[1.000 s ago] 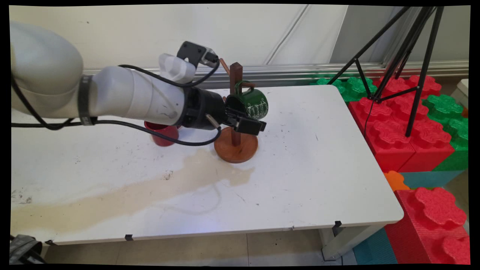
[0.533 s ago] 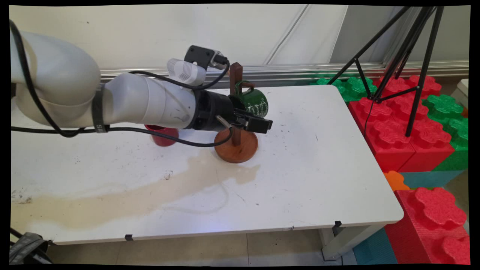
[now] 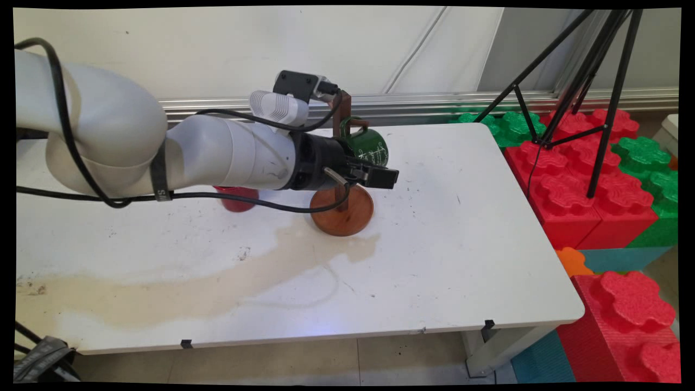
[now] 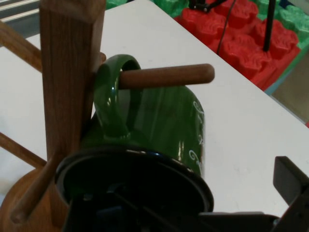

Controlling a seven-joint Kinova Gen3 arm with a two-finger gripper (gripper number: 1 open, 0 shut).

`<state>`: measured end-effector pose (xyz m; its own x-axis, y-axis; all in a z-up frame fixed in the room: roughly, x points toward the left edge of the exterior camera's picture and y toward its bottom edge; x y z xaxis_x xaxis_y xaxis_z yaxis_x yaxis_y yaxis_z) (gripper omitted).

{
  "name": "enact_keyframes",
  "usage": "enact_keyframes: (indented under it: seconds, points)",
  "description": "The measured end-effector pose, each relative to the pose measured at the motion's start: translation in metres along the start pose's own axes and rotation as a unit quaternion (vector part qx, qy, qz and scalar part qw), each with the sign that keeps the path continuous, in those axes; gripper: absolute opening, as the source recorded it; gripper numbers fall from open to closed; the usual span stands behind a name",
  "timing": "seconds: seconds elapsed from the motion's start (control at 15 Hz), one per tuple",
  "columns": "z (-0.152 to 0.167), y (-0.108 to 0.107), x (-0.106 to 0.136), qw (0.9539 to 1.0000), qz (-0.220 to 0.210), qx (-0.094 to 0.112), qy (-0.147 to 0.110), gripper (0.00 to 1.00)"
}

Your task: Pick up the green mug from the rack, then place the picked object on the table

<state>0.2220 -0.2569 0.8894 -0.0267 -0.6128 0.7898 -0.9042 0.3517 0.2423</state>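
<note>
- One green mug [image 3: 371, 145] hangs by its handle on a peg [image 4: 166, 76] of the wooden mug tree [image 3: 342, 210], and it's the thing nearest your gripper [image 3: 383, 177].
- The mug's long axis lies close to level, tipped a little. Its black-rimmed mouth faces the hand, and its bottom points away toward the table's right side.
- In the hand view the peg passes through the handle loop, and the handle sits right against the upright post [image 4: 67, 72].
- The claw stands apart. The one finger [image 4: 289, 181] you can see is clear of the mug's wall, with bare table showing between them (the other finger is lost in the dark at the picture's bottom edge).
- In the main view the gripper reaches in from the left, slanting down, just below and in front of the mug, above the tree's round base.
- A red cup [image 3: 237, 197] stands on the white table [image 3: 461, 260] left of the tree, mostly hidden behind the arm.
- The arm's brownish shadow [image 3: 217, 277] runs from near the tree's base toward the near left corner.
- Red and green foam blocks [image 3: 575, 184] and a black tripod [image 3: 602, 108] stand beyond the table's right edge.
</note>
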Motion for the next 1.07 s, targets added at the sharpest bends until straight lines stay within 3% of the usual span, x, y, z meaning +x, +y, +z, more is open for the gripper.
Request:
enact_keyframes:
  seconds: [0.13,0.2,1.07]
  points:
    - [0.001,0.003,-0.001,1.0000,-0.005,0.006,0.003,1.00]
    - [0.002,0.004,-0.001,0.9999,-0.006,0.009,0.005,0.00]
    - [-0.004,0.013,-0.005,0.9989,-0.001,0.042,0.020,0.00]
